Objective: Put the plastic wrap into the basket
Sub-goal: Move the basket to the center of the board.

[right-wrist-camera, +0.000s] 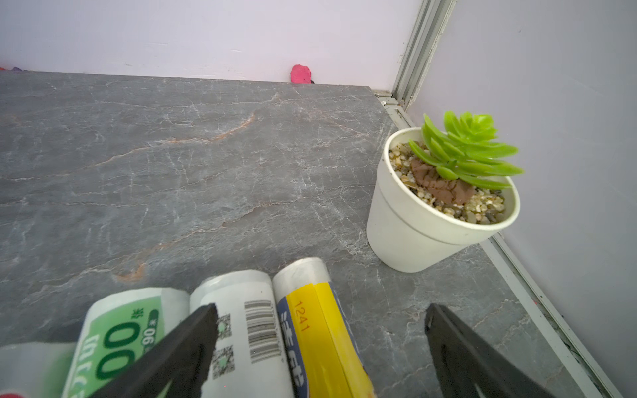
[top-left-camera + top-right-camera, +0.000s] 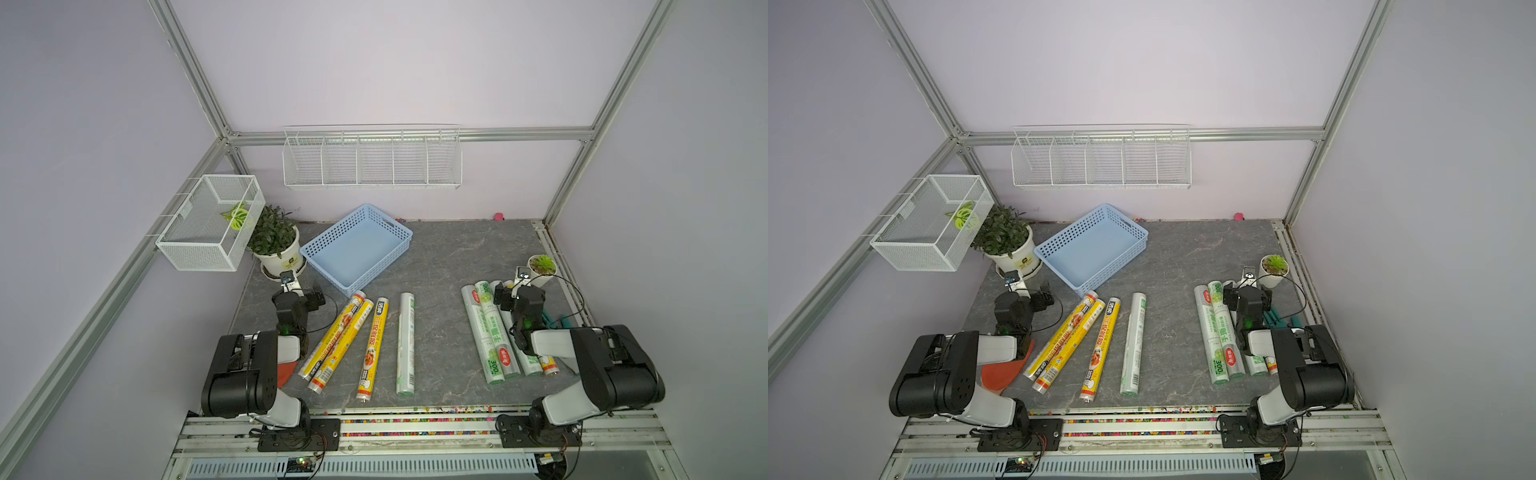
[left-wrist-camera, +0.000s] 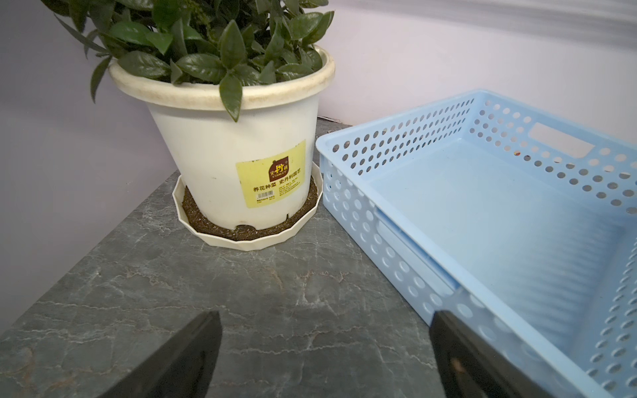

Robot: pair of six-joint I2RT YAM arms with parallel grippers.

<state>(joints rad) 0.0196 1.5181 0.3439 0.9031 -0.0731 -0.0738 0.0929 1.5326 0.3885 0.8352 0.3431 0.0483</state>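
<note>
The light-blue perforated basket point(image 2: 322, 272) point(image 2: 1057, 272) sits empty at the back left of the table; its near wall point(image 3: 379, 248) shows in the left wrist view. Plastic wrap rolls lie in front of it: two yellow ones side by side point(image 2: 332, 338), a third yellow one point(image 2: 372, 345) and a white one point(image 2: 405, 345). Further rolls point(image 2: 484, 332) lie side by side on the right. My left gripper point(image 3: 324, 315) point(image 2: 293, 286) hangs open over bare table between plant pot and basket. My right gripper point(image 1: 321, 306) point(image 2: 515, 286) is open above the far ends of a yellow roll point(image 1: 320, 330) and a white roll point(image 1: 248, 320).
A large potted plant point(image 2: 276, 249) stands left of the basket. A small succulent pot point(image 2: 540, 268) stands by the right rail. A white mesh box point(image 2: 208, 224) and a wire rack point(image 2: 372, 160) hang on the walls. Teal tools point(image 2: 552, 322) lie beside the right arm.
</note>
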